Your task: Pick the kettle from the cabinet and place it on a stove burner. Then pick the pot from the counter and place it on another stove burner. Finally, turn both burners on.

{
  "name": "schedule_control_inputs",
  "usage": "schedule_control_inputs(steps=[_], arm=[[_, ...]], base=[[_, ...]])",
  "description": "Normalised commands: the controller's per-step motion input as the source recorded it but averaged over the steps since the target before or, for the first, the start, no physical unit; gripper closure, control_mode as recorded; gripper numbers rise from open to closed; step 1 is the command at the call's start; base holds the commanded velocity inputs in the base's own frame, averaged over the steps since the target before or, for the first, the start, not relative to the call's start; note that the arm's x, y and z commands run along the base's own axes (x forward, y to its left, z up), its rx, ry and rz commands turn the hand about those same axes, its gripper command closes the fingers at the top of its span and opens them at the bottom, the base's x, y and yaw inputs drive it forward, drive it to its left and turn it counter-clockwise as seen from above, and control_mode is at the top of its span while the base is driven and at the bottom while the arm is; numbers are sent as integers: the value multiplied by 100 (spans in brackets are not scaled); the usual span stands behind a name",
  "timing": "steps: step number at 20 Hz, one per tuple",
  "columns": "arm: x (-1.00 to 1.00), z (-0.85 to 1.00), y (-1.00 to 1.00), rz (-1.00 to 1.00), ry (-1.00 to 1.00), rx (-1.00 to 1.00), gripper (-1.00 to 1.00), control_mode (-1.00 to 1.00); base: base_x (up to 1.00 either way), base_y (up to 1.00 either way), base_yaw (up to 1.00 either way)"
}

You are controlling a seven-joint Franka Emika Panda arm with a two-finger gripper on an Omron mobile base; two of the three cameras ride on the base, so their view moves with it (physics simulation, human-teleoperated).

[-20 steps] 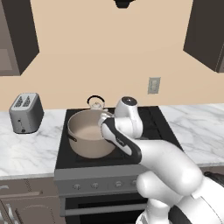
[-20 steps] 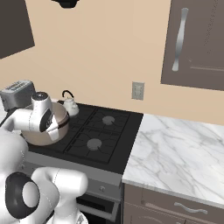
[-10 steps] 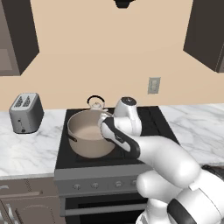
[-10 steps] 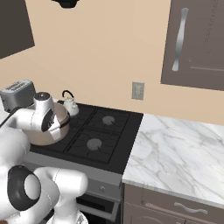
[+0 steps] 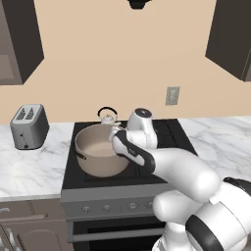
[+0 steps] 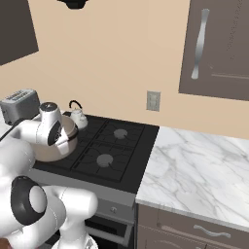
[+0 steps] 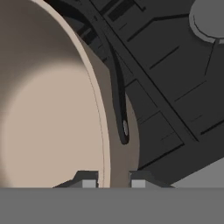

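Note:
The tan pot (image 5: 98, 157) sits on the front-left burner of the black cooktop (image 5: 169, 133). My gripper (image 7: 113, 183) is shut on the pot's right rim, one fingertip inside the wall and one outside. The pot's pale inside (image 7: 48, 109) and its dark side handle (image 7: 120, 100) show in the hand view. The small white kettle (image 5: 107, 117) stands on the back-left burner, just behind the pot, also seen as the kettle (image 6: 78, 118) from the right. Two burners (image 6: 120, 133) (image 6: 104, 159) on the right side are bare.
A grey toaster (image 5: 29, 126) stands on the marble counter (image 5: 29, 169) left of the stove. More counter (image 6: 204, 170) lies to the right, under the dark cabinet (image 6: 223, 44) with its wavy handle (image 6: 200, 44). Stove knobs (image 5: 108, 208) line the front panel.
My arm has shifted only slightly. The pot stays on its burner with my grip on the rim unchanged.

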Motion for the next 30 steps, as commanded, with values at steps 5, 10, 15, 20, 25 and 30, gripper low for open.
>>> schedule_control_inputs(steps=[5, 10, 15, 20, 25, 30], arm=[[14, -4, 0, 1, 0, 0, 100, -100], [15, -4, 1, 1, 0, 0, -100, -100], [1, 0, 0, 0, -2, 0, -100, -100], [-7, 1, 4, 0, -7, -1, -100, -100], [-20, 19, 5, 0, -14, -6, -100, -100], [-17, 25, 1, 0, -14, -6, -100, -100]], base=[[0, 0, 0], [0, 0, 0], [0, 0, 0], [0, 0, 0], [0, 0, 0], [0, 0, 0]])
